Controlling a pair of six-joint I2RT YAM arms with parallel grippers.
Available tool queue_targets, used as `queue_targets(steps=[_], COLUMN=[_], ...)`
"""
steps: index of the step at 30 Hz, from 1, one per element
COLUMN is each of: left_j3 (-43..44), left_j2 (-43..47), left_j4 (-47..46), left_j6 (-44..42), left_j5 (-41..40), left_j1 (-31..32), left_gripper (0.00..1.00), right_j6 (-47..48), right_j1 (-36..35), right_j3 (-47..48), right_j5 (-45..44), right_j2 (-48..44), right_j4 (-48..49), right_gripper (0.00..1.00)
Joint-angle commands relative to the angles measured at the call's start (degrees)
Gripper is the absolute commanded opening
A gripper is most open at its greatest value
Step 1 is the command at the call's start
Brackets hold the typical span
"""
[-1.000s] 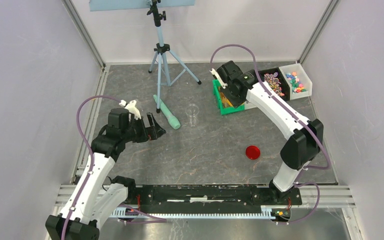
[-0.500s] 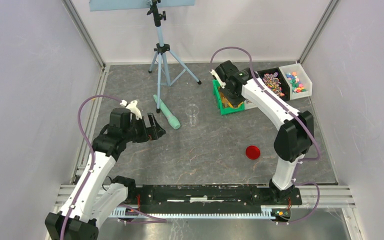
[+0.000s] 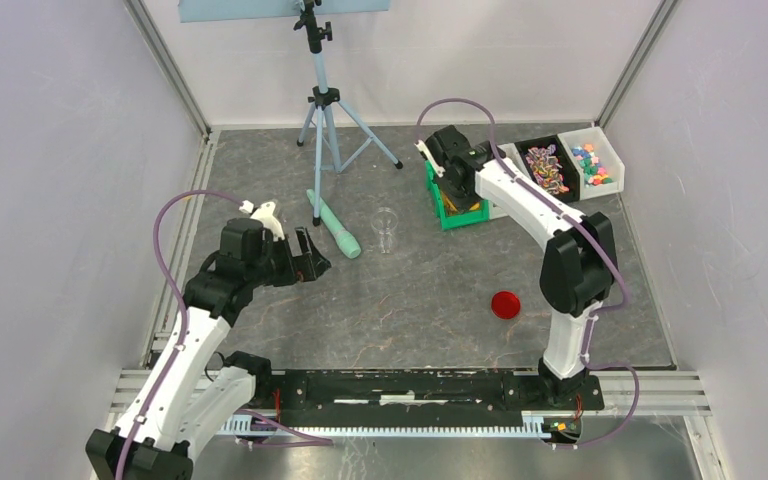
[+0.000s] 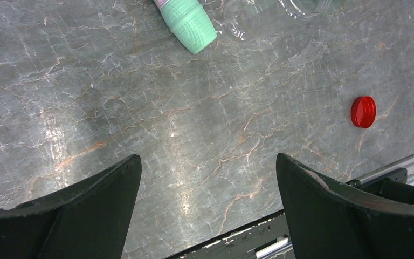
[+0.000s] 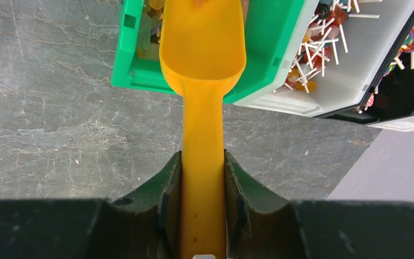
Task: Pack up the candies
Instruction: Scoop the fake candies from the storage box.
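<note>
Moved: right gripper (image 5: 202,162), now further back and left over the green bin (image 3: 457,208) than a second ago, elbow drawn in; left gripper (image 4: 207,159) as before.
Right fingers (image 5: 168,181): pinch the scoop (image 5: 202,48) by its handle, one pad on each side.
Scoop bowl: points away from the wrist and hangs over the green bin's near wall; loaded or not, cannot tell.
Candies (image 3: 590,162): mixed red, pink and blue, heaped in the white bin at the far right; golden pieces also lie in the green bin beside the bowl.
Other bins: white bin of lollipops (image 5: 323,48) touching the green bin, black bin (image 3: 547,165) just beyond it.
Left fingers (image 4: 94,208): spread wide, gripping nothing, above bare table (image 4: 140,108).
Tube (image 3: 335,228): mint green, lying flat just beyond the left fingers.
Cup (image 3: 386,228): clear, upright, between tube and green bin.
Lid (image 3: 505,304): red, flat on the table, well apart from the cup.
Tripod (image 3: 322,110): standing at the back.
</note>
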State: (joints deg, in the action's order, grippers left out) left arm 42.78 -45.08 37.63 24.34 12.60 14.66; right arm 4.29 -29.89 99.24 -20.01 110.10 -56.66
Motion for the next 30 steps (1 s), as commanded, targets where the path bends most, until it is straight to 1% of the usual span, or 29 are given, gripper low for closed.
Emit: queue_targets(steps=[1, 14, 22, 27, 30], left_j3=[0.5, 0.8, 0.9, 0.9, 0.9], left_j2=[1.3, 1.1, -0.4, 0.0, -0.4], left_j4=[-0.3, 0.2, 0.2, 0.2, 0.2], left_j6=[-2.1, -1.7, -1.7, -1.7, -1.8], left_j5=[-2.0, -3.9, -3.2, -3.5, -3.5], left_j1=[0.7, 1.4, 1.4, 1.4, 1.5], left_gripper=[1.0, 1.0, 1.0, 1.0, 1.0], right_j6=[-0.4, -0.7, 0.1, 0.4, 1.1], right_j1=[0.7, 1.2, 1.6, 1.8, 2.0], right_j3=[-7.0, -22.2, -29.0, -31.0, -33.7], right_j5=[1.2, 0.9, 2.2, 2.1, 3.9], right_j2=[-4.3, -9.6, -12.3, -14.2, -16.0], right_j4=[8.7, 23.1, 30.0, 33.2, 37.4], right_gripper=[0.0, 0.0, 0.0, 0.0, 0.0])
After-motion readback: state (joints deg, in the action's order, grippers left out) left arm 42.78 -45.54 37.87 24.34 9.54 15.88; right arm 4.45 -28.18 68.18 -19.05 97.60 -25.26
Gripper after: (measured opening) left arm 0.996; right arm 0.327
